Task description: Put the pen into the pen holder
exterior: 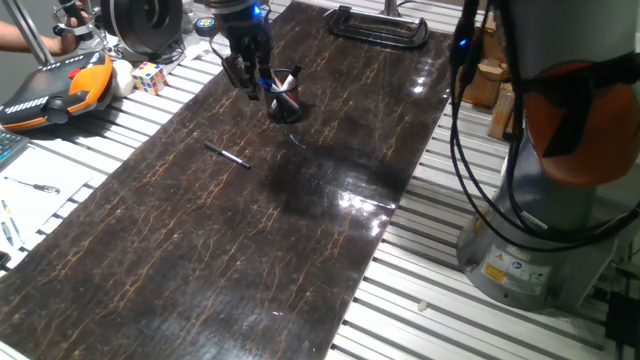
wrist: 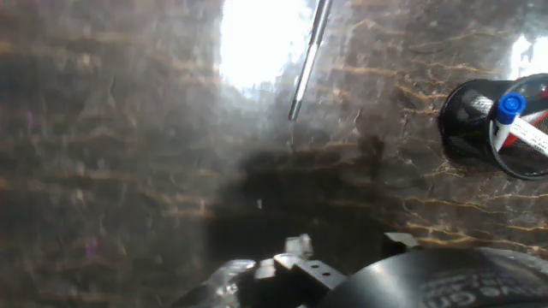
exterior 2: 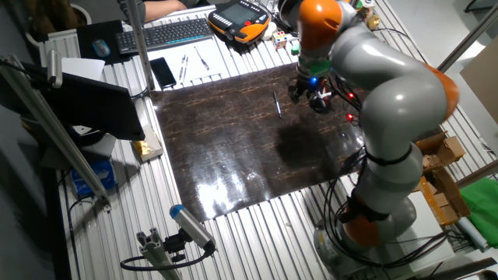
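The pen (exterior: 227, 155) lies flat on the dark worktop (exterior: 200, 270), apart from the pen holder (exterior: 285, 103). The tool (exterior: 248, 82) hovers beside the holder; whether its fingers are parted I cannot tell

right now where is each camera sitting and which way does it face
One fixed view: raised above a table end, looking along the dark marbled mat; shows the hand, the grey robot base.
The other fixed view: high above, same side, looking down; shows the whole orange-and-grey arm.
Hand view: on the hand, looking down at the mat; shows part of the hand's housing and its fingers along the bottom edge.
All three share the thin black pen and the round black mesh pen holder.
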`<action>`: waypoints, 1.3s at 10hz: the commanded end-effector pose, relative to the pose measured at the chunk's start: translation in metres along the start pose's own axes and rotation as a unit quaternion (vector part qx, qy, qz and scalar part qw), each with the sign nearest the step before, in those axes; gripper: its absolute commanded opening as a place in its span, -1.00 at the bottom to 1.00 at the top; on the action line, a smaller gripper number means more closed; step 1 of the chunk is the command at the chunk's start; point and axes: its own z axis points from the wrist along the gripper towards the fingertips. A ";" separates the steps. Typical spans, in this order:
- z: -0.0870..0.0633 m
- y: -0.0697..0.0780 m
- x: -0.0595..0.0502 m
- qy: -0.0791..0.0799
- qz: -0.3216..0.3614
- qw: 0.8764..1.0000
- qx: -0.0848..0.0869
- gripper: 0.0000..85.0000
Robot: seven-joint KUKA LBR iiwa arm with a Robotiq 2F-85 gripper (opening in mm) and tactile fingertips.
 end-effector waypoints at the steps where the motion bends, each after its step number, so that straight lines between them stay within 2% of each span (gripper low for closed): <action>1: 0.000 0.000 0.000 0.046 -0.045 0.998 0.010 -0.97; 7: 0.000 0.000 0.000 0.043 -0.048 0.998 0.011 -0.97; 11: 0.000 0.000 0.000 0.047 -0.063 0.997 0.010 -0.97; 12: 0.000 0.000 0.000 0.045 -0.063 0.997 0.006 -0.97; 13: 0.000 0.000 0.000 0.039 -0.055 0.998 -0.007 -0.98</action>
